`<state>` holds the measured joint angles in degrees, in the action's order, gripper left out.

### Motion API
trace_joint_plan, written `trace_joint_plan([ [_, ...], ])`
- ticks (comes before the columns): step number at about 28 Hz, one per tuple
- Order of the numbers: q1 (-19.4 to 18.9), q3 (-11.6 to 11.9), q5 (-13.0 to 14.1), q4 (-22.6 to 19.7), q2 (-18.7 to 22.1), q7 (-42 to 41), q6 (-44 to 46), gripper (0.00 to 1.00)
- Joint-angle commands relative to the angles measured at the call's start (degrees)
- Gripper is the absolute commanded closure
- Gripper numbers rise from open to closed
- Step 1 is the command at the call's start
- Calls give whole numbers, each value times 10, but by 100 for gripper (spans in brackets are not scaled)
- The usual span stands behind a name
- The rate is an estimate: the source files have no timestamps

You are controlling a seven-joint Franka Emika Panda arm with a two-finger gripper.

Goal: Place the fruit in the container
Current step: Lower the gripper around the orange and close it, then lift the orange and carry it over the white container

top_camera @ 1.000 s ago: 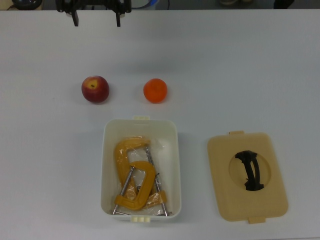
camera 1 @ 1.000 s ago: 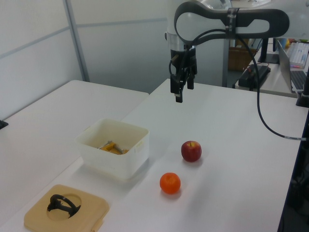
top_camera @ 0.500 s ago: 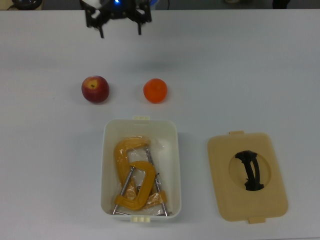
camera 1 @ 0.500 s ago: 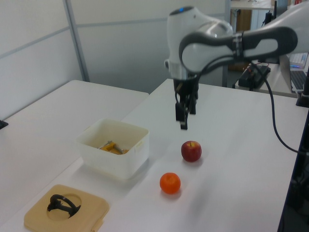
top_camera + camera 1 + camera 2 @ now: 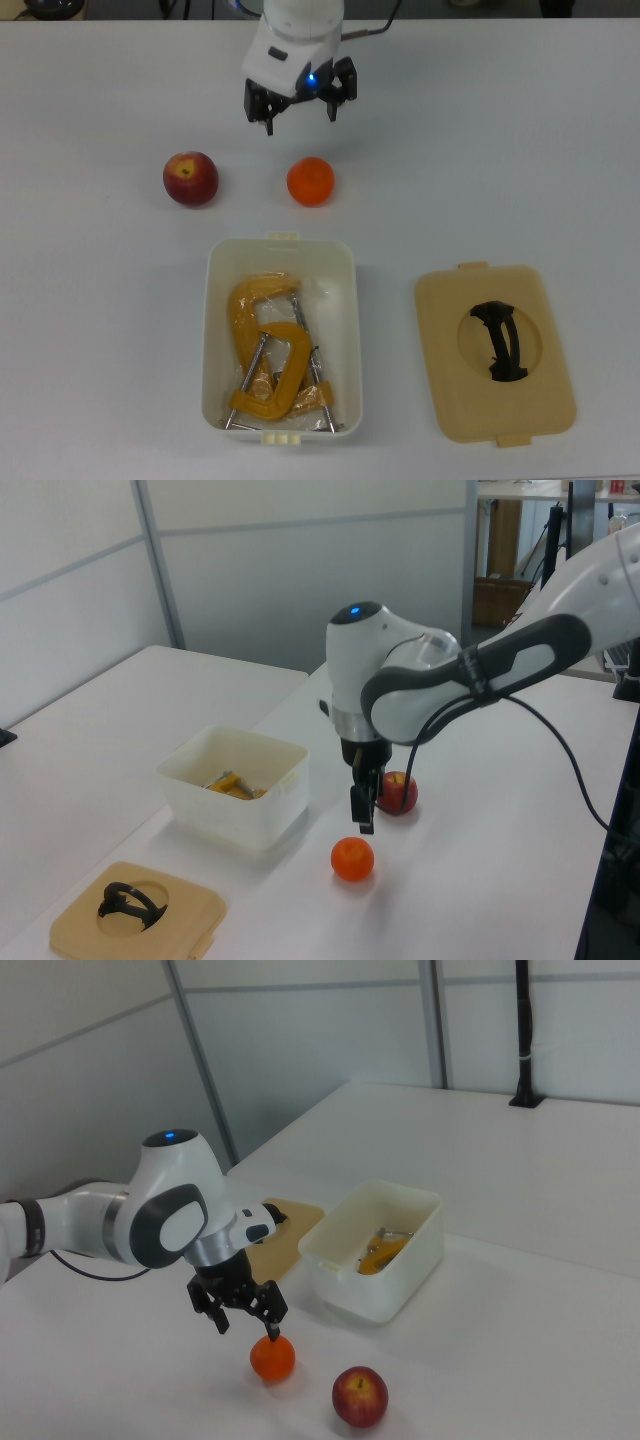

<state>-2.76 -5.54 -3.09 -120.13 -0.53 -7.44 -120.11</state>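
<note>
Black two-finger gripper (image 5: 300,112), fingers apart, gripping nothing, hovering just above smooth bright orange round fruit (image 5: 311,181). Dark red apple w/ yellowish patch & stem (image 5: 190,178) beside it, toward the top view's left. Both on white table (image 5: 500,150), outside white rectangular plastic box (image 5: 350,300) w/ yellow metal C-clamps (image 5: 265,350).

The gripper (image 5: 300,112) hangs with its fingers spread wide, just above the orange (image 5: 311,181) toward the top view's upper edge. The apple (image 5: 190,178) sits to the top view's left of the orange, apart from it. Below them, the white container (image 5: 213,330) holds what appear to be two yellow C-clamps (image 5: 265,350), overlapping. A tan lid (image 5: 494,352) lies at the top view's right.
</note>
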Motion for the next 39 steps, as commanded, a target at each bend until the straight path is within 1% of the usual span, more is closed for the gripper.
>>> trace_joint_plan([
  [1, -11, 1, -40, 2, -45, 7, -31, 0],
  [5, -16, 1, -65, 13, -74, 15, -31, 0],
  [9, -25, 1, -73, 15, -88, 15, -32, 0],
  [13, -29, 1, -82, 31, -111, 16, -32, 0],
  [15, -33, 0, -88, 49, -126, 20, -32, 0],
  [19, -33, 0, -94, 62, -136, 23, -32, 0],
  [20, -33, 0, -95, 64, -137, 23, -32, 4],
  [21, -34, 0, -97, 64, -138, 23, -32, 11],
  [24, -37, 0, -110, 63, -140, 23, -31, 35],
  [25, -42, 0, -120, 62, -141, 23, -31, 53],
  [28, -44, -6, -123, 60, -145, 23, -29, 82],
  [30, -44, -10, -123, 61, -145, 23, -28, 95],
  [31, -44, -11, -124, 61, -144, 23, -27, 100],
  [36, -44, -11, -119, 64, -137, 25, -23, 100],
  [37, -44, -11, -115, 70, -128, 26, -21, 100],
  [39, -44, -11, -109, 95, -114, 29, -5, 100],
])
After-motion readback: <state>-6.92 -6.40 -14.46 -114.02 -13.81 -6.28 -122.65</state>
